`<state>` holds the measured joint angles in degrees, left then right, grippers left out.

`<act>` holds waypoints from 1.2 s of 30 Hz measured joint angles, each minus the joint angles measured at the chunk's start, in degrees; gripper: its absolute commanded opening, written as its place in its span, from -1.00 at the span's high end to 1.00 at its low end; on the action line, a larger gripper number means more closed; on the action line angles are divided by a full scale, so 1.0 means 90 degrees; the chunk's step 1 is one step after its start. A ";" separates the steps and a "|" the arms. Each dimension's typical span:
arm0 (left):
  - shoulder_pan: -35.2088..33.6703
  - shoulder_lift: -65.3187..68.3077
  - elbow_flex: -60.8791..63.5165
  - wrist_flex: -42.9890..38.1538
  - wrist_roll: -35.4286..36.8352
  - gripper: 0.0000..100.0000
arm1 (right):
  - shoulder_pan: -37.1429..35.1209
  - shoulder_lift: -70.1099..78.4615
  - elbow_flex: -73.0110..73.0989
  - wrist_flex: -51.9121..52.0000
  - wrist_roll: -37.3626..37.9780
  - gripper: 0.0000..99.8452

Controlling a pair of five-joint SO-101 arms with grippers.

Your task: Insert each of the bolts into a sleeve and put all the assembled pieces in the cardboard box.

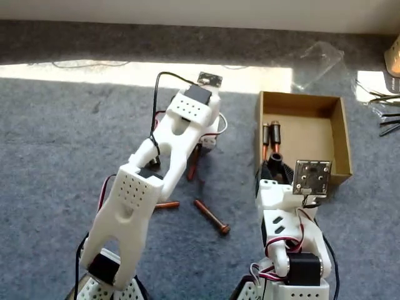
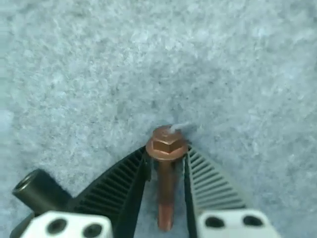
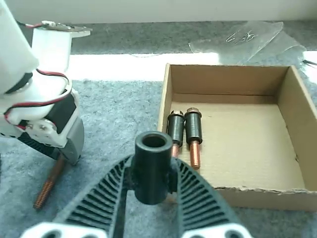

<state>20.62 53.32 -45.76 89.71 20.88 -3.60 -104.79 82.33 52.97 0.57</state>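
My left gripper [image 2: 167, 154] is part open around a copper bolt [image 2: 166, 188], hex head just past the fingertips, close over the grey carpet; in the high view it [image 1: 197, 157] sits left of the cardboard box [image 1: 337, 134]. My right gripper [image 3: 153, 169] is shut on a black sleeve [image 3: 151, 163], held upright with its bore open, just before the box's near wall [image 3: 257, 196]. Two assembled pieces [image 3: 184, 128] lie side by side in the box's left part. Two loose bolts [image 1: 210, 216] [image 1: 167, 204] lie on the carpet between the arms. A black sleeve [image 2: 35, 190] lies beside the left fingers.
A clear plastic sheet [image 1: 319, 61] lies behind the box, and dark cables [image 1: 382, 107] run in at the right edge. A sunlit strip crosses the carpet at the back. Open carpet stretches to the left of the left arm.
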 measured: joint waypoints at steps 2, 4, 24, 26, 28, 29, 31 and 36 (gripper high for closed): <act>-0.0029 0.0156 -0.0205 0.0000 0.0000 0.78 | 0.0000 0.0000 0.0000 0.0000 0.0000 0.99; -0.0029 0.0274 -0.0342 0.0010 0.0000 0.78 | 0.0000 0.0000 0.0000 0.0000 0.0000 0.99; -0.0029 0.0410 -0.0645 0.0342 -0.0010 0.99 | 0.0000 0.0000 0.0000 0.0000 0.0000 0.99; -0.0029 0.0430 -0.0869 0.0664 -0.0088 0.99 | 0.0000 0.0000 0.0000 0.0000 0.0000 0.99; -0.0039 0.0430 -0.1045 0.0928 -0.0342 0.99 | 0.0000 0.0000 0.0000 0.0000 0.0000 0.99; -0.0078 0.0430 -0.1104 0.0987 -0.0479 0.99 | 0.0000 0.0000 0.0000 0.0000 0.0000 0.99; -0.0098 0.0342 -0.1114 0.1045 -0.0674 0.99 | 0.0000 0.0000 0.0000 0.0000 0.0000 0.99; -0.0049 -0.0234 -0.0850 0.1094 -0.0889 0.99 | 0.0000 0.0000 0.0000 0.0000 0.0000 0.99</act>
<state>20.18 51.21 -53.41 99.56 12.88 -3.60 -104.79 82.33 52.97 0.57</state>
